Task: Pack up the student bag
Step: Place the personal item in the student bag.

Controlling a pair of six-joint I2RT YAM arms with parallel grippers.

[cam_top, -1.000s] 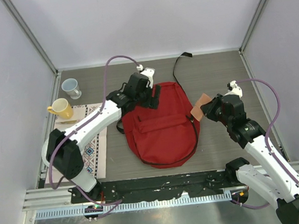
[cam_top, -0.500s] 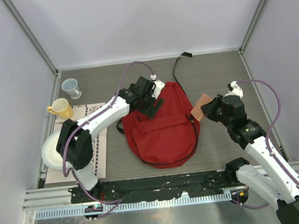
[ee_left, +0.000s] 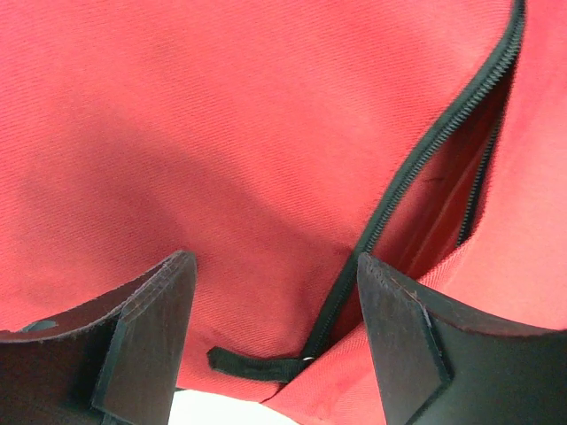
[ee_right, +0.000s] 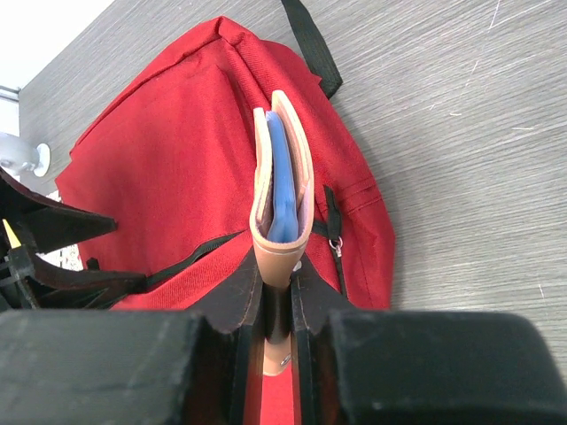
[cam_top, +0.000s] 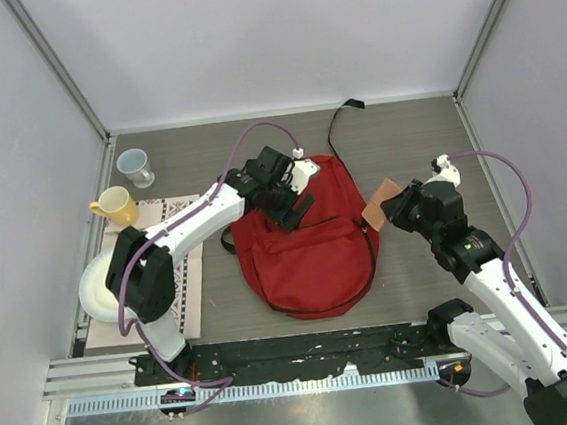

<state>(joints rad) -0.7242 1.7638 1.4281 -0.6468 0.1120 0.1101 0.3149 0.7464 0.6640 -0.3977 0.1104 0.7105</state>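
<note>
**A:** Where are you working?

**B:** On a grey table (cam_top: 407, 140) boxed in by pale walls. The bag (cam_top: 308, 260) lies flat mid-table between my two arms, its top end pointing away from me.

**A:** What have your pincers got?

**B:** My right pincer (ee_right: 276, 297) is clamped on the folded end of a tan book (ee_right: 299, 159) with blue inside. It holds the book on edge at the bag's right flank; I cannot tell whether they touch. Farther out, my left pincer (ee_left: 275, 292) stands wide with nothing in it, over the bag's top. The zip (ee_left: 425, 150) runs between its jaws, and the pull tab (ee_left: 252, 363) is just below.

**A:** So what's the step?

**B:** Opening the mouth, I judge. The zip gapes only a slit, too narrow for the book. I'd pinch the fabric lip beside the teeth and lift it. The book would go in open edge first, so its covers could snag there.

**A:** Anything in the way?

**B:** Soft cloth may sag shut, and my left arm crosses the bag's left side. To the left sit a plate (cam_top: 92, 291), a mat (cam_top: 192, 282), a yellow mug (cam_top: 114, 205) and a pale cup (cam_top: 135, 165), all well apart from the bag. A black strap (cam_top: 341, 127) trails toward the far wall.
</note>
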